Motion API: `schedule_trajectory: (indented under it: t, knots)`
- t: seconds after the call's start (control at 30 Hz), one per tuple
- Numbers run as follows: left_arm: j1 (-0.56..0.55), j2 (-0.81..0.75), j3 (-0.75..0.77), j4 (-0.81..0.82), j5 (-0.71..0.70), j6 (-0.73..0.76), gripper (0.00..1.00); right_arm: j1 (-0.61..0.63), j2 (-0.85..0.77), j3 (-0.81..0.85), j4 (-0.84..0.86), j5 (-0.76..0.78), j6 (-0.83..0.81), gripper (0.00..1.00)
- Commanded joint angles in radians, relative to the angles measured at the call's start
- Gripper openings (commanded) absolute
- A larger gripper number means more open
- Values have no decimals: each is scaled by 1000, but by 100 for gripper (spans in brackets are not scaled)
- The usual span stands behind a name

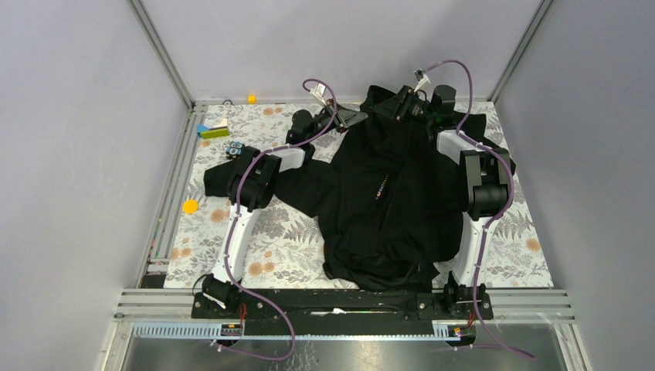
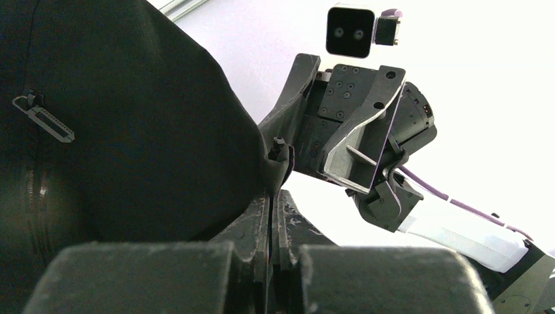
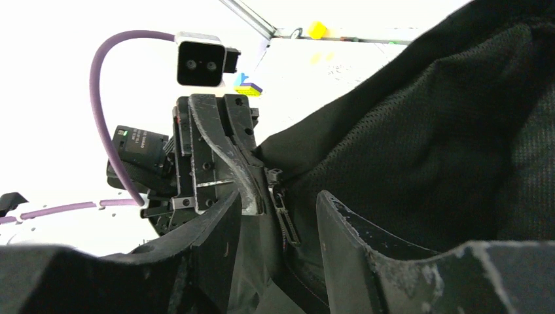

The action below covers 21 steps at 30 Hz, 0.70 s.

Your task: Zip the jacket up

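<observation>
- Top external view is the only one that takes in the whole jacket [image 1: 386, 201]. Most of it lies flat on the floral worktop [image 1: 278, 247], covering the middle and right.
- Its long axis runs near to far, with the collar by the arm bases and the hem at the far edge. A short column of coloured marks [image 1: 378, 188] sits mid-chest.
- At the left of that view, off the cloth, are a yellow disc [image 1: 190, 206], some coloured blocks [image 1: 213, 130] and a yellow cube [image 1: 252, 98] by the far rail.
- One sleeve [image 1: 220, 179] is thrown out leftward, passing under the left arm [image 1: 239, 224].
- The left arm and the right arm [image 1: 479, 209] both reach to the hem. Their tips are close together there, too small from above to read.
- Left wrist view shows the left fingers [image 2: 293, 226] clenched, tips pressed together on a fold of the jacket's edge.
- Black cloth bulges across the left of that frame. A small metal pull [image 2: 42, 118] lies on it, which neither other view shows.
- To the right, the right arm's wrist faces this camera against a bright background.
- Right wrist view shows the right fingers [image 3: 209, 248] released and standing apart.
- The zip track [image 3: 283, 216] runs down through the gap between them, touching neither as far as can be seen.
- Opposite, the left fingers are clamped on the jacket's edge just beside the slider [image 3: 273, 176].
- Mesh lining [image 3: 419, 144] fills the right of that frame, a texture only this view gives.
</observation>
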Motion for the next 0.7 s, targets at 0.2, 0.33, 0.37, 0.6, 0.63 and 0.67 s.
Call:
schedule_trajectory:
  t: [0.2,0.33,0.37,0.6,0.63,0.67]
  knots:
    - [4,5,42,99,31,-29,0,-2,12,35,60,-98,15,59]
    - [7,7,41,99,28,-33,0,0,10,37,71,-125,29,56]
    - [7,7,41,99,29,-34,0,0,8,35,73,-129,28,56]
    - [7,11,44,94,27,-34,0,17,-2,40,84,-162,41,50]
    - [7,11,44,94,27,-34,0,20,0,41,99,-164,54,49]
    - [7,11,44,93,27,-32,0,21,3,41,122,-171,74,49]
